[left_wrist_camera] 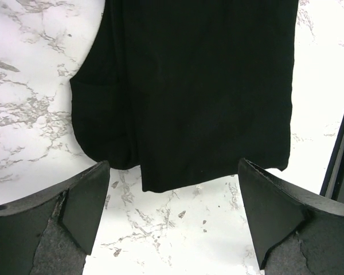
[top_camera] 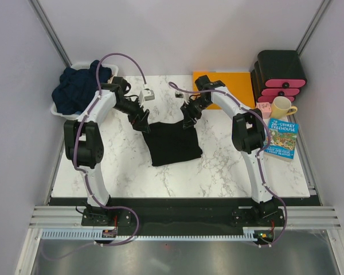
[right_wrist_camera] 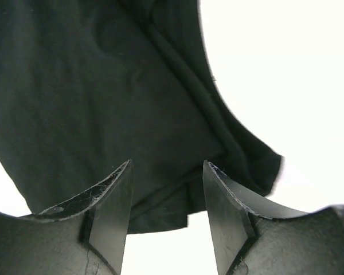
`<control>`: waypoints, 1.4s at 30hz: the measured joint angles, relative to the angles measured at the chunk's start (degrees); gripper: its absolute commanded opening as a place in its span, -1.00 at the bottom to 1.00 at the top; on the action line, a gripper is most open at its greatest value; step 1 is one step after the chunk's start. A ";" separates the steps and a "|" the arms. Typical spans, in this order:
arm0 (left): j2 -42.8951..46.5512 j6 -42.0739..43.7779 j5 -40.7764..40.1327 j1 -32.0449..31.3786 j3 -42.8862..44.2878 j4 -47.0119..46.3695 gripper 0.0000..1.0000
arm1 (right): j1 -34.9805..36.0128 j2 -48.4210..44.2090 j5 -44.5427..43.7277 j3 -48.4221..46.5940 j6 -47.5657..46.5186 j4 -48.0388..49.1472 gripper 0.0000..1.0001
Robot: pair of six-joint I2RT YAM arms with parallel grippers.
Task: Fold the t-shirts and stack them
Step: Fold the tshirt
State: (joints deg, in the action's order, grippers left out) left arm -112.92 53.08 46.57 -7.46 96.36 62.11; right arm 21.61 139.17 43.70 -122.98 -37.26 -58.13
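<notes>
A black t-shirt (top_camera: pixel 172 143) lies folded on the marble table's middle; it also shows in the left wrist view (left_wrist_camera: pixel 189 86) and the right wrist view (right_wrist_camera: pixel 103 86). Dark navy t-shirts (top_camera: pixel 80 86) are heaped in a white basket at the back left. My left gripper (top_camera: pixel 142 121) is open and empty, just off the shirt's far left corner, with bare marble between its fingers (left_wrist_camera: pixel 86 200). My right gripper (top_camera: pixel 189 119) is open over the shirt's far right corner, its fingers (right_wrist_camera: pixel 112 206) straddling the cloth edge without gripping it.
A white basket (top_camera: pixel 59 112) stands at the back left. A flat orange sheet (top_camera: pixel 232 83) lies at the back right, beside a black-and-pink drawer unit (top_camera: pixel 281 74), a yellow mug (top_camera: pixel 282 107) and a book (top_camera: pixel 282 138). A small white device (top_camera: pixel 147 94) is mounted on my left gripper.
</notes>
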 measured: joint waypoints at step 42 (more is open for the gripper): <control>-2.82 0.07 -2.84 -1.81 1.29 1.07 0.99 | 0.52 -15.06 -8.09 8.59 0.37 9.42 -1.00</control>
State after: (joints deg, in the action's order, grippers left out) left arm -115.74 53.15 43.72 -9.28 97.65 63.18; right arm 22.13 124.11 35.62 -114.39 -36.88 -48.71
